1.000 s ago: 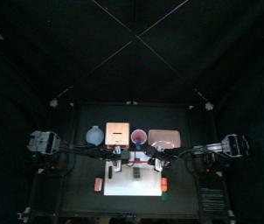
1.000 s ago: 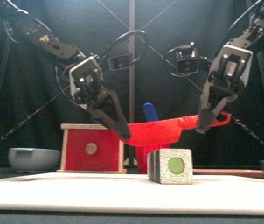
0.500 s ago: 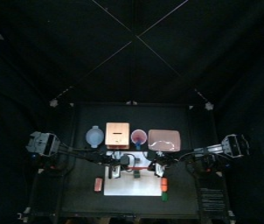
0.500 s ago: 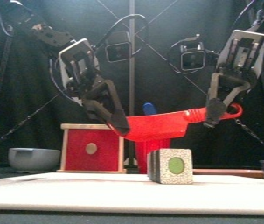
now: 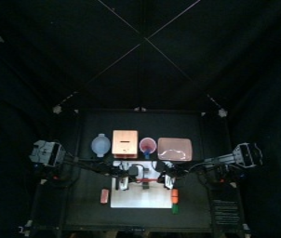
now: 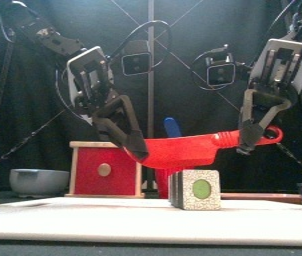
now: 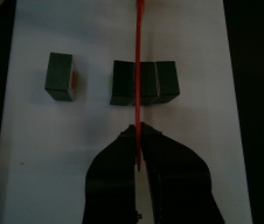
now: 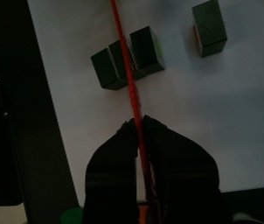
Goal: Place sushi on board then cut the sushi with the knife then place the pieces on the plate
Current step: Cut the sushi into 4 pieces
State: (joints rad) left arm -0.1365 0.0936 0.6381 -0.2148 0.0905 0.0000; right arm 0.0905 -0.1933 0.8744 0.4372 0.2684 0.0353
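Black curtain (image 5: 140, 56) behind and at sides; small black table (image 5: 84, 123) beneath; surroundings dark

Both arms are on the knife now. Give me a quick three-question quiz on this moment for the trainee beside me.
1. True or false: only the left gripper holds the red knife.
2. How many dark green sushi blocks lie on the white board in the left wrist view?
3. In that view, the knife's edge runs over: A) the line between two of the blocks lying side by side; B) the lone block; C) bare board clear of every block.

Key
1. False: the right gripper grips the other end.
2. Four.
3. A.
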